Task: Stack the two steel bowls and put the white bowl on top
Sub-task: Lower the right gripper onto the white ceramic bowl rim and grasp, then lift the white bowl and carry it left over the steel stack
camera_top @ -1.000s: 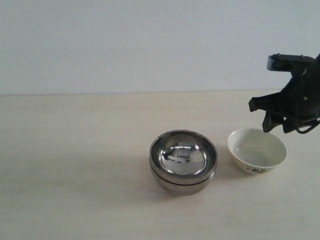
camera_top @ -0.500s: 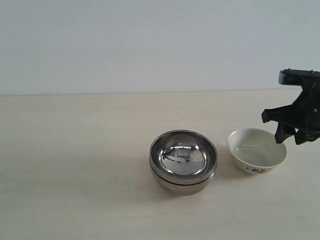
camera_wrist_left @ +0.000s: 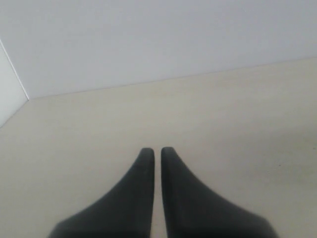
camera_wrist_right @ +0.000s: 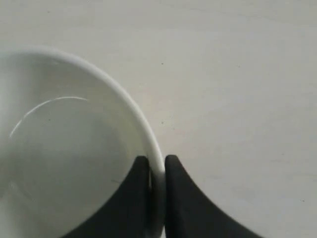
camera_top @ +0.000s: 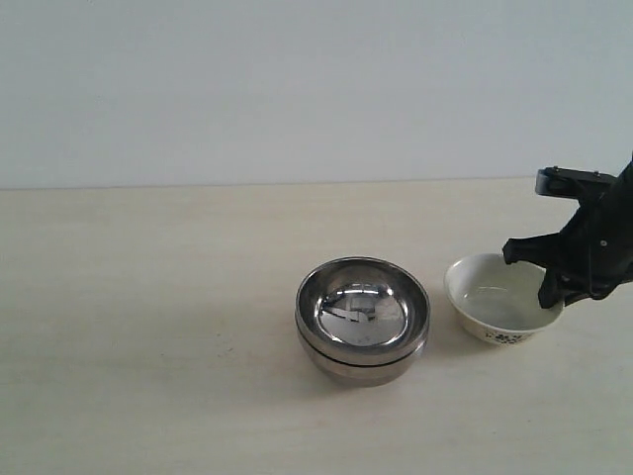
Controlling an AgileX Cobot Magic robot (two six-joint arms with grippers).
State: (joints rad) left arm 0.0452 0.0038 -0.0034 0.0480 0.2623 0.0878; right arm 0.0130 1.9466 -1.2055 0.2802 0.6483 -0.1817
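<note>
The two steel bowls [camera_top: 363, 317] sit nested one inside the other at the middle of the table. Just right of them stands the white bowl [camera_top: 493, 303], cream with a dark floral pattern low on its side. My right gripper [camera_top: 551, 293] is down at the bowl's right rim. In the right wrist view the white bowl [camera_wrist_right: 69, 148] fills one side, and my right gripper [camera_wrist_right: 157, 161] is shut on its rim, one finger inside and one outside. My left gripper [camera_wrist_left: 157, 151] is shut over bare table, with nothing between its fingers. It is out of the exterior view.
The pale wooden table [camera_top: 148, 297] runs back to a plain white wall [camera_top: 297, 89]. A wall corner [camera_wrist_left: 12, 74] shows in the left wrist view.
My right gripper came down and leftward onto the white bowl's right rim. The bowl has shifted slightly left. The steel bowls have not moved.
</note>
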